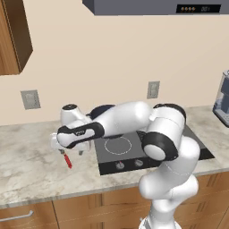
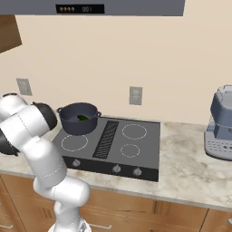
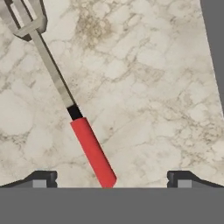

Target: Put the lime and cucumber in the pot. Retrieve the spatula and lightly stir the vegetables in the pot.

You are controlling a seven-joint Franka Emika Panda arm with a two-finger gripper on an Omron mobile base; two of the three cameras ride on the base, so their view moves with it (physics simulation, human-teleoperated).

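Note:
The spatula [image 3: 94, 153] lies flat on the marble counter, its red handle toward my hand and its silvery slotted head [image 3: 24, 17] pointing away. My gripper [image 3: 111, 179] hovers just above the handle's end, open, with a fingertip on each side and nothing held. In the left base view the gripper [image 1: 70, 153] hangs over the spatula [image 1: 67, 161], left of the stove. The dark blue-grey pot [image 2: 79, 118] stands on the stove's back left burner with a dark green piece, the cucumber [image 2: 83, 118], inside. The lime is hidden.
The black cooktop [image 2: 108, 140] lies right of the spatula, and its edge [image 3: 214, 43] shows in the hand view. A grey coffee machine [image 2: 219, 129] stands at the far right of the counter. A range hood [image 1: 156, 6] hangs above. Bare counter [image 1: 27, 156] stretches left.

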